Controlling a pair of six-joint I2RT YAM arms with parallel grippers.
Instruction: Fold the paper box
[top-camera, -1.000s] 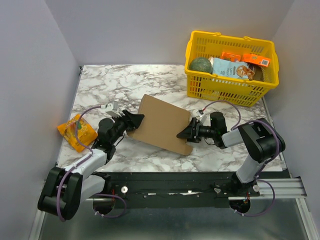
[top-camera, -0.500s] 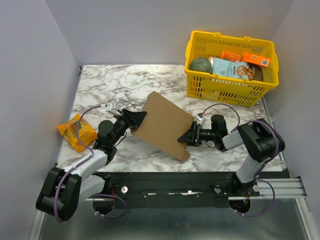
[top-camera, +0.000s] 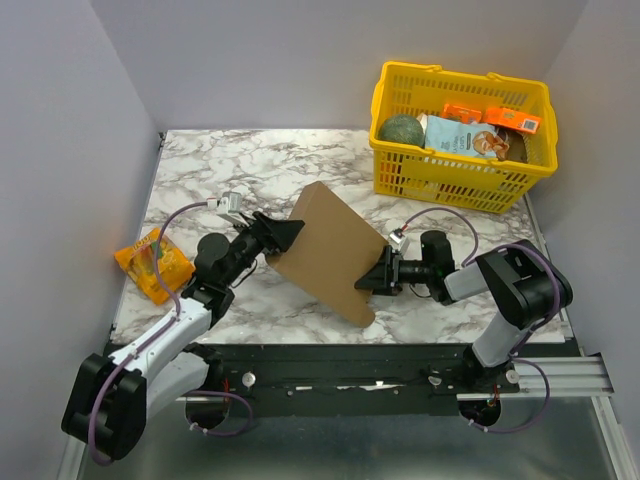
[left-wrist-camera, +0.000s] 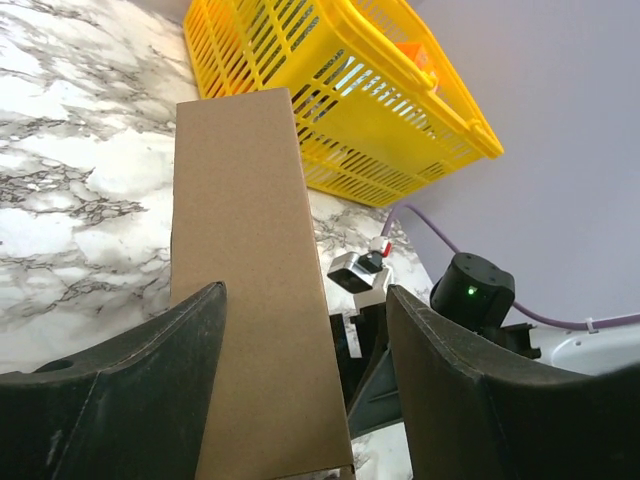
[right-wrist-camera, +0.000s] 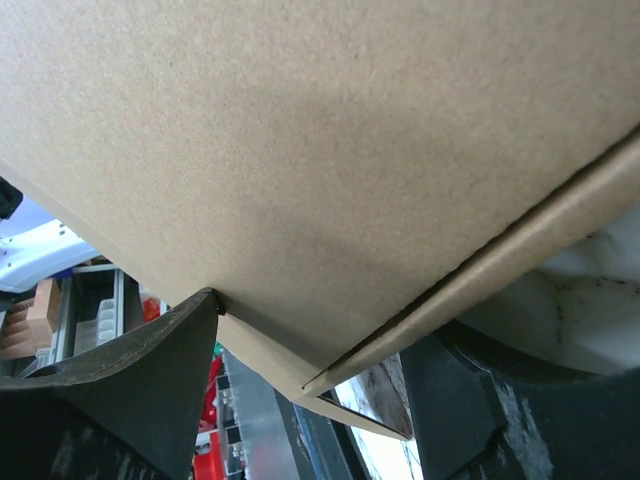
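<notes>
The paper box (top-camera: 330, 250) is a flat brown cardboard piece, tilted up on its near corner at the table's middle. My left gripper (top-camera: 287, 234) is at its upper left edge. In the left wrist view the box (left-wrist-camera: 240, 250) lies between the spread fingers of that gripper (left-wrist-camera: 305, 300), against the left finger (left-wrist-camera: 150, 380) and apart from the right one. My right gripper (top-camera: 373, 277) is at the box's right edge. In the right wrist view the box (right-wrist-camera: 300, 150) fills the top, and its corner sits between that gripper's (right-wrist-camera: 320, 330) fingers, touching both.
A yellow plastic basket (top-camera: 460, 172) with groceries stands at the back right, also in the left wrist view (left-wrist-camera: 380, 120). An orange snack packet (top-camera: 152, 262) lies at the table's left edge. Grey walls close in the table on three sides.
The box has been tipped up from a lesser tilt to steeply tilted and has turned. My left gripper has risen and moved right with its edge. My right gripper stayed at the right edge.
</notes>
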